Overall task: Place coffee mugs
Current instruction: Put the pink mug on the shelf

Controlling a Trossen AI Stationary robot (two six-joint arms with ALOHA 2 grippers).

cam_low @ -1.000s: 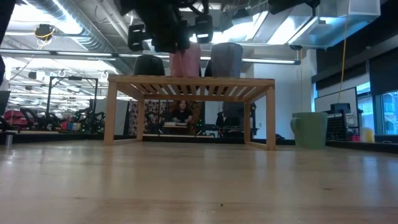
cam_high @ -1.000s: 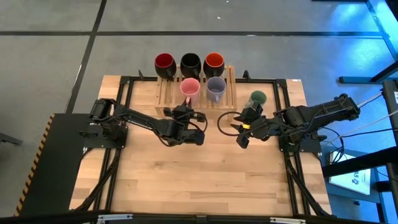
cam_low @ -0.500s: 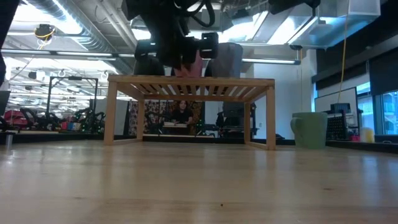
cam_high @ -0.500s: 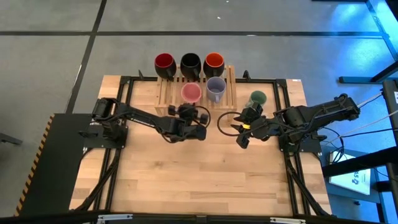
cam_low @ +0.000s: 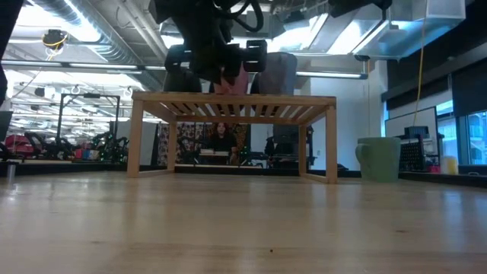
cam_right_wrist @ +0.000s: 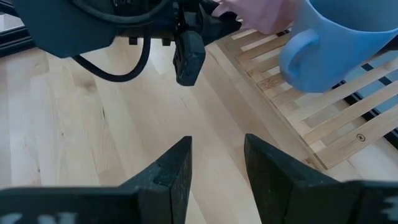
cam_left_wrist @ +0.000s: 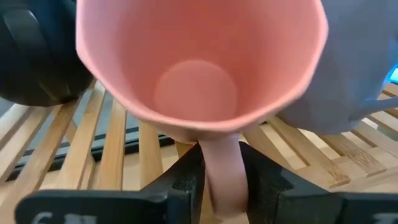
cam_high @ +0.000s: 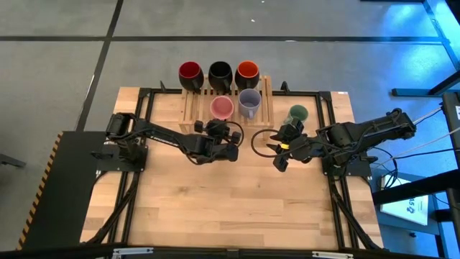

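Left gripper, frame centre, pinches the pink mug handle on the rack; right gripper waits spread, centre-right, near the lavender mug.

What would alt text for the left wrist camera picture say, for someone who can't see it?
Seen from just behind its handle, a pink ceramic mug stands upright on a slatted wooden rack, with the left gripper shut on the handle. A black mug sits on one side of it and a lavender mug on the other.

lavender mug crowds pink mug; open table before the rack.
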